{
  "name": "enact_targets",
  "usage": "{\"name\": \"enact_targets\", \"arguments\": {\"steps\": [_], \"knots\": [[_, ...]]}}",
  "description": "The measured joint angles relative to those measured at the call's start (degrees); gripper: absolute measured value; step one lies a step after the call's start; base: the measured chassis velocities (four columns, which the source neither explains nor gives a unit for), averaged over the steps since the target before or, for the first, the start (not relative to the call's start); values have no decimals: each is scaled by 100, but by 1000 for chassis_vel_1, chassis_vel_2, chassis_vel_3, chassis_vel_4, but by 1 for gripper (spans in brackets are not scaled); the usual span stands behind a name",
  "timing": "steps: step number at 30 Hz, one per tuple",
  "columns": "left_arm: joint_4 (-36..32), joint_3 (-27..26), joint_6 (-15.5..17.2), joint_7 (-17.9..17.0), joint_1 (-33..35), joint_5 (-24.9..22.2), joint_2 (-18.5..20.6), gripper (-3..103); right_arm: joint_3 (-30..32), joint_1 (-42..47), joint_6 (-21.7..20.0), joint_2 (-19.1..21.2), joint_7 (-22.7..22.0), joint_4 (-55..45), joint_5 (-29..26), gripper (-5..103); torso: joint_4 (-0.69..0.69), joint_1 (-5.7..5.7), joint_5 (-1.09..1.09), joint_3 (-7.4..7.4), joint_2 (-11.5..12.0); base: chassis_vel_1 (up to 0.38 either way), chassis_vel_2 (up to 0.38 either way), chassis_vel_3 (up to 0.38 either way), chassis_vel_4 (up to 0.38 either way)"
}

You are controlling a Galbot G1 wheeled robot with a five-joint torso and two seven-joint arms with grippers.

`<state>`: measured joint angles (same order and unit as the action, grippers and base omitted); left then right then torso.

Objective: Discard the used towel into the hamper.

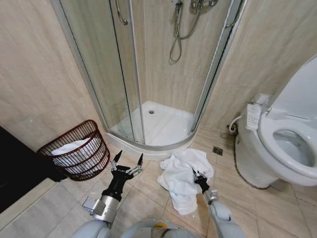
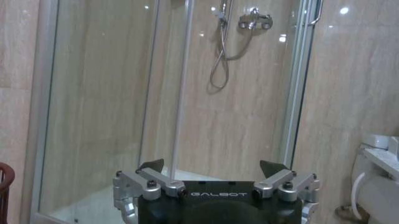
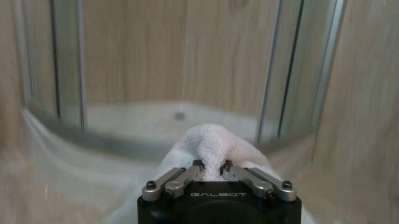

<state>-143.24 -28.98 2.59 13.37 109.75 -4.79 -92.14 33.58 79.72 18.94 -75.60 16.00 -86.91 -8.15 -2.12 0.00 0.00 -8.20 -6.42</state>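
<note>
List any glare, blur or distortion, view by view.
Head view: wide-angle bending of the shower door and toilet. Left wrist view: bright light spots on the wall tiles. Right wrist view: shower tray soft and blurred behind the sharper towel.

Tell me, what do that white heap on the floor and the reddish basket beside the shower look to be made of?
The towel, pinched in the right gripper, looks like soft white terry cloth: it lies crumpled in folds, and its surface is fuzzy and matte. The hamper seems to be thin wire, probably coated metal, dark red-brown: open, mostly upright bars let white cloth inside show through. The left gripper hovers open nearby.
</note>
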Motion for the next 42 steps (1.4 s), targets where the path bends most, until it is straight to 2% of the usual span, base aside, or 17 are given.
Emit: {"name": "enact_targets", "arguments": {"steps": [7, 10, 11, 24, 26, 27, 32, 35, 38, 42], "knots": [[0, 0, 0, -1, 0, 0, 0, 100, 504, 387, 105, 12, 198, -1350, -55, 9, 0, 0, 0, 0, 0, 0, 0, 0, 0], [0, 0, 0, 0, 0, 0, 0, 100, 805, 577, 50, 74, 270, -2183, -420, 9, 0, 0, 0, 0, 0, 0, 0, 0, 0], [0, 0, 0, 0, 0, 0, 0, 100, 805, 577, 50, 74, 270, -2183, -420, 9, 0, 0, 0, 0, 0, 0, 0, 0, 0], [0, 0, 0, 0, 0, 0, 0, 100, 1310, 729, -84, 154, -40, -4041, -1148, 9, 0, 0, -1, 0, 0, 0, 0, 0, 0], [0, 0, 0, 0, 0, 0, 0, 100, 1451, 640, -134, 219, -241, -4502, -1216, 9, -1, 0, -1, 0, 0, 0, 0, 0, 0], [0, 0, 0, 0, 0, 0, 0, 100, 1451, 640, -134, 219, -241, -4502, -1216, 9, -1, 0, -1, 0, 0, 0, 0, 0, 0], [0, 0, 0, 0, 0, 0, 0, 100, 1716, 591, -130, 348, -792, -5044, -1339, 9, 0, 0, 0, 0, 0, 0, 0, 0, 0], [0, 0, 0, 0, 0, 0, 0, 100, 1816, 600, -73, 361, -920, -5144, -1356, 9, 0, 0, 1, 0, -1, 0, 0, 0, 0], [0, 0, 0, 0, 0, 0, 0, 100, 2057, 678, 184, 364, -1229, -5336, -1435, 9, 0, 0, 1, 0, 0, 0, 0, 0, 0], [0, 0, 0, 0, 0, 0, 0, 100, 2221, 737, 249, 330, -1399, -5489, -1511, 9, 0, 0, 1, 0, 0, 0, 0, 0, 0]]}}
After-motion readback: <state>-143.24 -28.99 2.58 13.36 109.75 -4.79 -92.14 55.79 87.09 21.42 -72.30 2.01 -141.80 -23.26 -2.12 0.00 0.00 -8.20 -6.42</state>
